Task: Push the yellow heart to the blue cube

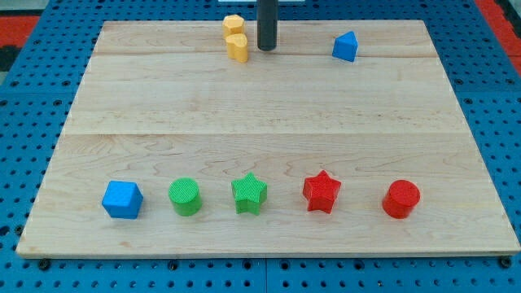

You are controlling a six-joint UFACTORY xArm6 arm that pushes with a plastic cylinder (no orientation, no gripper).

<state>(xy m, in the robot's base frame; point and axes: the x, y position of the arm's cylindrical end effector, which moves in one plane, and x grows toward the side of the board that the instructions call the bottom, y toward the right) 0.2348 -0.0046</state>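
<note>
Two yellow blocks stand close together at the view's top. The lower one (238, 47) looks like the yellow heart, and the upper one (233, 24) has a shape I cannot make out. My tip (266, 47) rests on the board just to the right of the yellow heart, with a small gap between them. The blue cube (122, 199) sits far away at the view's bottom left.
The wooden board (260, 114) lies on a blue pegboard. A blue wedge-like block (345, 46) is at the top right. Along the bottom, to the right of the blue cube, stand a green cylinder (185, 196), a green star (249, 194), a red star (321, 191) and a red cylinder (401, 199).
</note>
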